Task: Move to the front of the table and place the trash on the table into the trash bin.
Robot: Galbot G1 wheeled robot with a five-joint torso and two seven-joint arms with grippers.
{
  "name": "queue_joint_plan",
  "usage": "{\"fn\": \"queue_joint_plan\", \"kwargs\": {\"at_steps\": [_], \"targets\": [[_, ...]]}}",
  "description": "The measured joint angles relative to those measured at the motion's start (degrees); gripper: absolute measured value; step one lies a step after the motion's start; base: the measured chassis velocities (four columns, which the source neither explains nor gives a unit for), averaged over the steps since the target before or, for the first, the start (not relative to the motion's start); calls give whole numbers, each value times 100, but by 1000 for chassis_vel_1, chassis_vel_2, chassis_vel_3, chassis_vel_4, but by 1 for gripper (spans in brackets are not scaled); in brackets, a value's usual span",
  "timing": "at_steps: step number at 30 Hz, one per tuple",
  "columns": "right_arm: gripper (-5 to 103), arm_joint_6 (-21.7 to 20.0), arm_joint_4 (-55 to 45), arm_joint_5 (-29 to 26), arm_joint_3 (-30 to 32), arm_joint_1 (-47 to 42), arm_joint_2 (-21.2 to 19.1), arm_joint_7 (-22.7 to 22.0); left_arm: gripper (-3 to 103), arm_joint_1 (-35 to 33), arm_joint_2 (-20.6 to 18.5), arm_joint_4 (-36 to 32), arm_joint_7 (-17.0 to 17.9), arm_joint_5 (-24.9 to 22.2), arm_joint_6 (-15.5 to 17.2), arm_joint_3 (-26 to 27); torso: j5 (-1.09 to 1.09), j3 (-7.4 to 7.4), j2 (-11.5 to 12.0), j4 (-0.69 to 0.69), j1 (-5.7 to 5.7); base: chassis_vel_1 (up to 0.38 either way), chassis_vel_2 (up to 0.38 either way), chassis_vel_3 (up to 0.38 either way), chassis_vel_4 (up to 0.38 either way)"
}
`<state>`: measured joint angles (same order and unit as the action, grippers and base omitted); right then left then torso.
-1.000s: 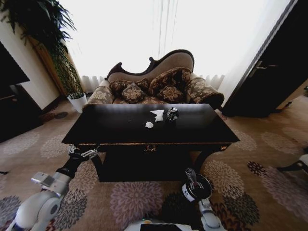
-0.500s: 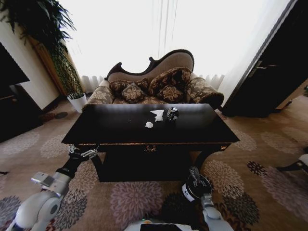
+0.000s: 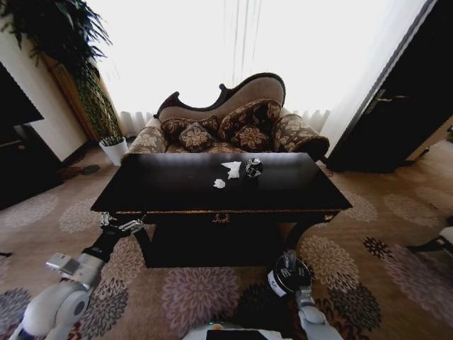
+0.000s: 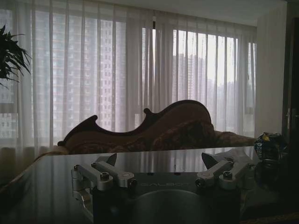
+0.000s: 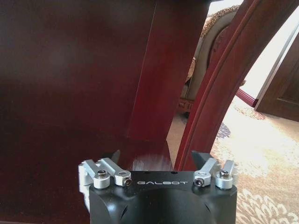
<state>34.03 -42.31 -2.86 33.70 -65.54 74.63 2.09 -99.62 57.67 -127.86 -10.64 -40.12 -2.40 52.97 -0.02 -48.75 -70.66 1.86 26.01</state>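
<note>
The left gripper (image 3: 122, 225) hangs at the front left corner of the table (image 3: 177, 195), level with its edge, and in the left wrist view its fingers (image 4: 105, 173) stand spread wide with nothing between them, facing across the glossy top. The right gripper (image 3: 288, 263) sits low in front of the table, down near the floor and just over the rim of the trash bin (image 3: 283, 282). From its own wrist camera the right gripper (image 5: 159, 156) is opening to let go of a clear bottle, pointing at the dark red underside of the table and one curved leg (image 5: 219, 79).

The bin stands on the patterned carpet (image 3: 368, 248) just ahead of the table's front right side, its white label turned toward the robot.

Up on the table, the trash lies together toward the far middle: a dark crumpled can (image 3: 253, 168), a white paper scrap (image 3: 232, 169) just beside it, and a smaller white scrap (image 3: 219, 183) a little nearer the front. In the left wrist view the can (image 4: 267, 144) shows at the far side of the tabletop.

Behind the table stands a sofa (image 3: 233, 120) with patterned cushions, against a bright curtained window (image 3: 233, 42).
</note>
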Motion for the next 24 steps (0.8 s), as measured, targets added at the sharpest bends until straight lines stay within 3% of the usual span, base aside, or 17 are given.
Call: {"fn": "queue_joint_plan", "kwargs": {"at_steps": [2,3,5,11,18,24], "targets": [[89,0,-19,0,0,-18,0,3,100,0,0,0,0,0,0,0,0,0,0,0,0,0,0,0,0],[98,0,-45,-4,0,-45,-1,6,100,0,0,0,0,0,0,0,0,0,0,0,0,0,0,0,0],[100,-1,-86,-10,2,-72,-1,6,100,0,0,0,0,0,0,0,0,0,0,0,0,0,0,0,0],[100,35,-541,-51,21,-447,77,7,100,0,0,0,0,0,0,0,0,0,0,0,0,0,0,0,0],[100,436,-1333,59,182,-1182,278,19,100,0,0,0,0,0,0,0,-1,0,-1,0,-1,0,0,0,0],[100,283,-2767,-645,201,-2053,532,36,100,0,0,0,1,0,-1,1,-1,1,-1,0,-1,0,0,0,0]]}}
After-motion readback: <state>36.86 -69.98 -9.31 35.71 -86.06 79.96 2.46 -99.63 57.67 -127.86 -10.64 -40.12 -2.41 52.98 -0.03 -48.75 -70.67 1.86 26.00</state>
